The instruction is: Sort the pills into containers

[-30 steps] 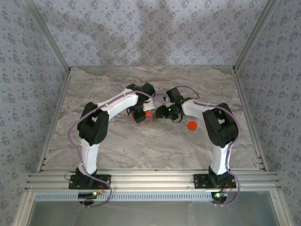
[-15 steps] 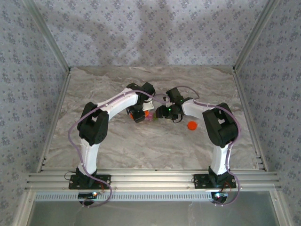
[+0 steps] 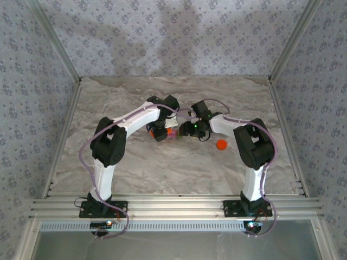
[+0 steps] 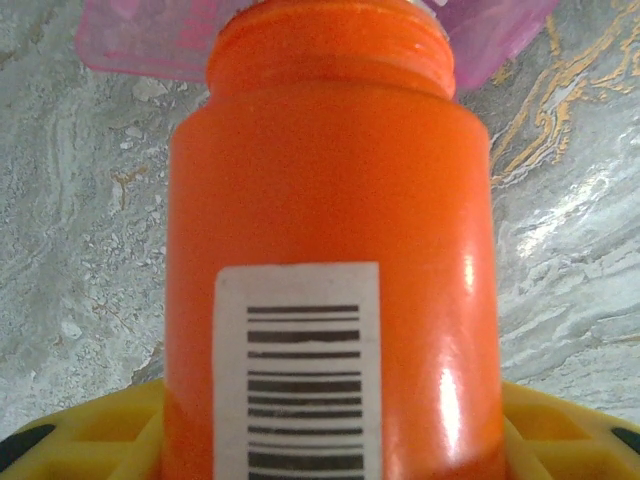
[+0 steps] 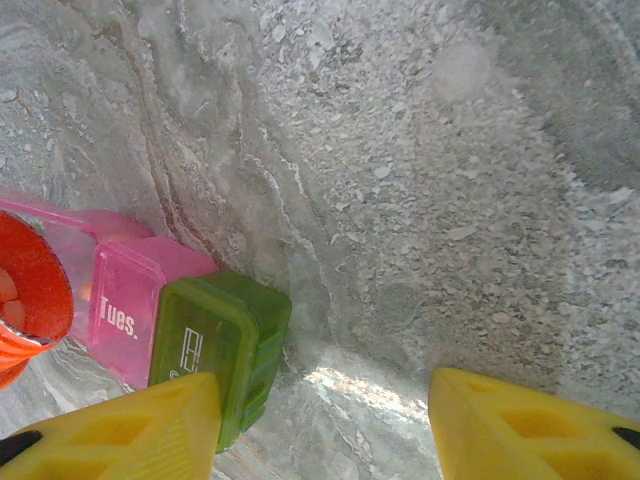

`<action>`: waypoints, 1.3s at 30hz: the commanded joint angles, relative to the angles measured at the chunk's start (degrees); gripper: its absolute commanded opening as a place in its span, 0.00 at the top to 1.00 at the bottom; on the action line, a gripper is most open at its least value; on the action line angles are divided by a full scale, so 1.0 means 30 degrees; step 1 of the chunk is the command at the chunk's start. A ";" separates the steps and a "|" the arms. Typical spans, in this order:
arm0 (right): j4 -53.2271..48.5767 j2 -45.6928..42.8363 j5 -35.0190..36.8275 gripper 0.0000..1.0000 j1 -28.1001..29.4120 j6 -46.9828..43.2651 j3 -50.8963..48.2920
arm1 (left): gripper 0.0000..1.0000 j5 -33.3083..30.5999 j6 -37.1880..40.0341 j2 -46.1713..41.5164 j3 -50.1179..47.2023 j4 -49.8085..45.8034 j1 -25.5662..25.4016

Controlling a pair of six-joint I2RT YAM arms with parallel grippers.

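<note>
Near the middle of the marbled tabletop (image 3: pixel 135 162), the containers (image 5: pixel 170 325) sit as a joined pair: a pink compartment (image 5: pixel 122 308) marked "Tues." and, touching it, a green compartment (image 5: pixel 215 345) with its lid down. The right wrist view shows that lettering and the green lid. From the top camera the pair is only a small pink patch between the two wrists.

The left hand (image 4: pixel 330 435) is clenched on an uncapped orange bottle (image 4: pixel 330 200), with yellow fingers (image 4: pixel 90 430) on both sides of it. The left wrist view shows the bottle's barcode label (image 4: pixel 298 370) and its open neck pointing at translucent pink plastic just beyond. In the right wrist view, the bottle's rim lies just beside the pink compartment.

The right hand (image 5: pixel 325 400) is released, with bare tabletop between its spread fingers, one of them just beside the green compartment.

From above, the two wrists crowd the containers from either side. An orange cap (image 3: pixel 221 144) lies apart to the right. Open tabletop runs out to the aluminium frame (image 3: pixel 62 146) and patterned walls (image 3: pixel 173 38) on all sides.
</note>
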 commanded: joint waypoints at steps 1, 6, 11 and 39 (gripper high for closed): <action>-0.0160 0.0697 -0.0174 0.42 0.0043 0.0175 0.0246 | 1.00 -0.0031 0.0286 0.0176 0.0448 -0.0600 0.0096; -0.0197 0.0676 -0.0152 0.42 0.0048 0.0173 0.0246 | 1.00 0.0216 0.0228 -0.0042 0.0122 -0.0259 0.0215; -0.0226 0.0650 -0.0109 0.42 0.0038 0.0118 0.0263 | 1.00 0.0752 0.0032 -0.0799 -0.0894 0.0736 0.0462; -0.0740 0.0946 0.0411 0.42 -0.0024 -0.0059 0.0263 | 1.00 0.2448 -0.1434 -0.4183 -0.5263 0.4827 0.1441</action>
